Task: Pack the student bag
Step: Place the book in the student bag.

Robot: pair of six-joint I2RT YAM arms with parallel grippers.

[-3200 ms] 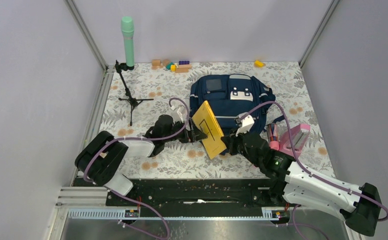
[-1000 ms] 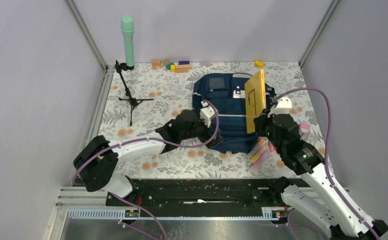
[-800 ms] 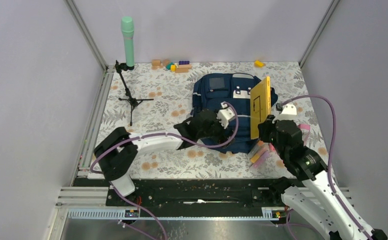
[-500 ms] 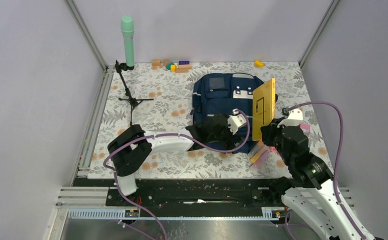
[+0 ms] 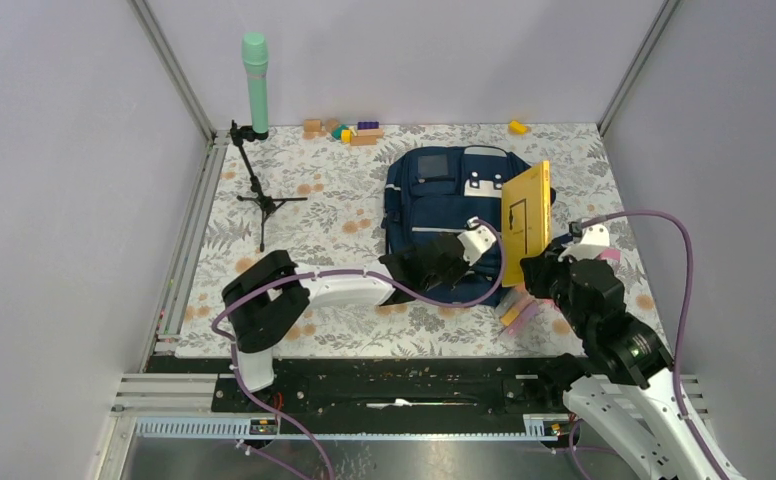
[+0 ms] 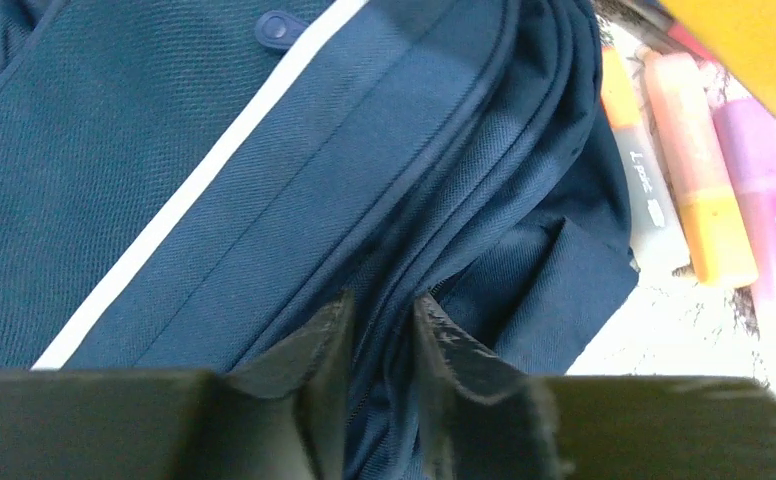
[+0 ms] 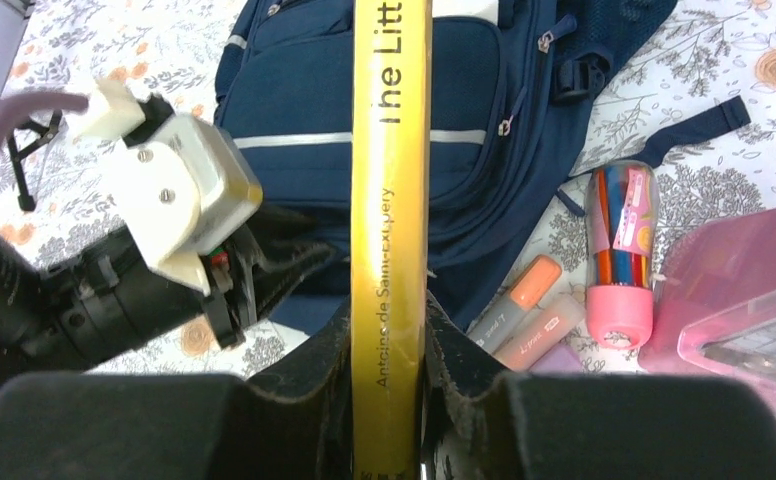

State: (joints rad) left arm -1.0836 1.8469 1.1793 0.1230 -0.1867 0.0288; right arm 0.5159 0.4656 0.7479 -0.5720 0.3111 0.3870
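Note:
The navy student bag (image 5: 444, 200) lies flat on the floral table. My left gripper (image 5: 464, 265) is at the bag's near right edge. In the left wrist view its jaws (image 6: 379, 305) are pinched on a fold of blue fabric beside the zipper seam of the student bag (image 6: 214, 150). My right gripper (image 5: 539, 270) is shut on a yellow book (image 5: 526, 220) and holds it upright over the bag's right side. The right wrist view shows the yellow book (image 7: 391, 200) spine-on between the fingers of my right gripper (image 7: 389, 320), with the student bag (image 7: 294, 90) behind it.
Highlighters (image 7: 534, 285), a pink-capped tube of pens (image 7: 619, 250) and a pink case (image 7: 734, 300) lie right of the bag. A green cylinder (image 5: 255, 85) on a small tripod (image 5: 259, 190) stands back left. Toy blocks (image 5: 349, 130) and a yellow block (image 5: 517, 127) sit along the back wall.
My left arm has swept right along the bag's near edge and its jaws have closed from wide open onto the fabric. The right arm has drawn the book right and up.

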